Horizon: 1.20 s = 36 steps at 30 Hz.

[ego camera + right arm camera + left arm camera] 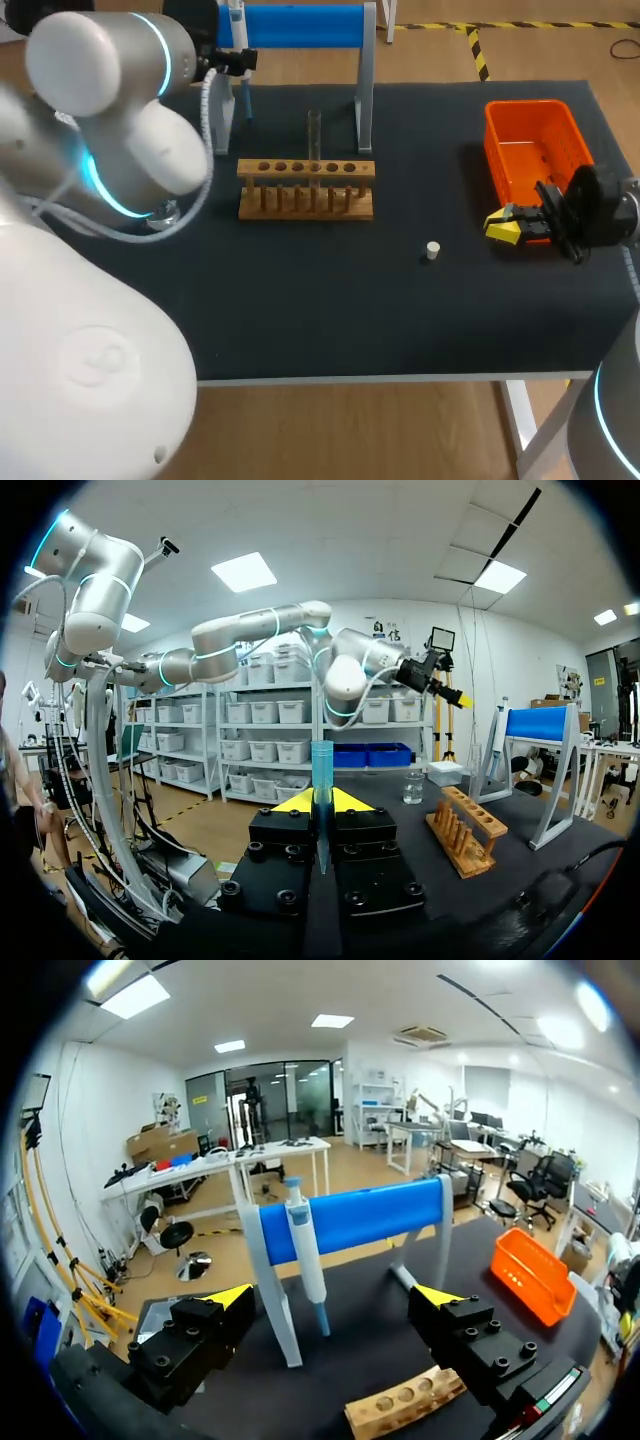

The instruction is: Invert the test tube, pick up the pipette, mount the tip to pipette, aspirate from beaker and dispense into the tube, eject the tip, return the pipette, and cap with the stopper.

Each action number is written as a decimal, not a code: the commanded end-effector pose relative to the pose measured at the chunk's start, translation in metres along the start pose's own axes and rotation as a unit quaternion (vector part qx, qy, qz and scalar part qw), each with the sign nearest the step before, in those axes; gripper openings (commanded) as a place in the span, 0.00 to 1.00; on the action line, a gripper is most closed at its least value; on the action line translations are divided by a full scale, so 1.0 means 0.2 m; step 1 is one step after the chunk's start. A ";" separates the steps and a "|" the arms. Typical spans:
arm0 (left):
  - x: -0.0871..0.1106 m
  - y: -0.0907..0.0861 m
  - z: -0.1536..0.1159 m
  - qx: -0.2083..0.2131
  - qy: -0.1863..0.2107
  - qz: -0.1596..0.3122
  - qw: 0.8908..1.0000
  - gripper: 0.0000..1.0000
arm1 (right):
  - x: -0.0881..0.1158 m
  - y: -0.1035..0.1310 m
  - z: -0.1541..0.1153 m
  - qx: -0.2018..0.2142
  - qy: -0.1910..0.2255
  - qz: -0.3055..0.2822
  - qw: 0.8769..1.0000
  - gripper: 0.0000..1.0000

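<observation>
My left gripper point(332, 1297) stands wide apart, tilted downward, facing the pipette point(303, 1245) that hangs on the blue stand point(370, 1215) behind the wooden rack point(305, 170); closing off-centre could knock it loose or strike a stand leg; my right gripper point(320, 801), well right of the rack, is clamped on the blue tip point(321, 765), which might slip.

Lab room with a black-topped table point(330, 310)
It stands on a wood-look floor point(400, 430) marked with yellow-black tape point(478, 52); white walls point(105, 1120), bright ceiling panels point(332, 1021) overhead.

Orange bin point(530, 160), wooden rack point(305, 212) — blue stand point(300, 25) behind.
</observation>
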<state>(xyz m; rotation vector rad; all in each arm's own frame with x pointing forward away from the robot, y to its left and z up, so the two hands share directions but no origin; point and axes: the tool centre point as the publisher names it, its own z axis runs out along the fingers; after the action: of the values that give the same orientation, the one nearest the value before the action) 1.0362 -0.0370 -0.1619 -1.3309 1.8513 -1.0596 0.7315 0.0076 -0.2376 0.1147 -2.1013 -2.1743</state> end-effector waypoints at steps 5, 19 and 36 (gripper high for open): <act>0.04 0.00 0.11 0.015 -0.127 -0.016 0.992 1.00 | 0.01 0.00 0.00 0.001 -0.001 0.000 1.000 0.00; 0.03 -0.05 0.21 0.041 -0.139 -0.047 0.988 1.00 | 0.01 0.00 0.00 0.001 -0.001 0.000 1.000 0.00; 0.03 -0.05 0.37 0.056 -0.119 -0.085 0.988 1.00 | 0.01 0.00 0.00 0.001 -0.001 0.000 1.000 0.00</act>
<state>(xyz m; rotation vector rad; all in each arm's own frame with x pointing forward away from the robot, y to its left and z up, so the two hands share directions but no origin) 1.0963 -0.0621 -0.1828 -1.5028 1.5152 -1.0154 0.7315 0.0075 -0.2376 0.1147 -2.1014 -2.1741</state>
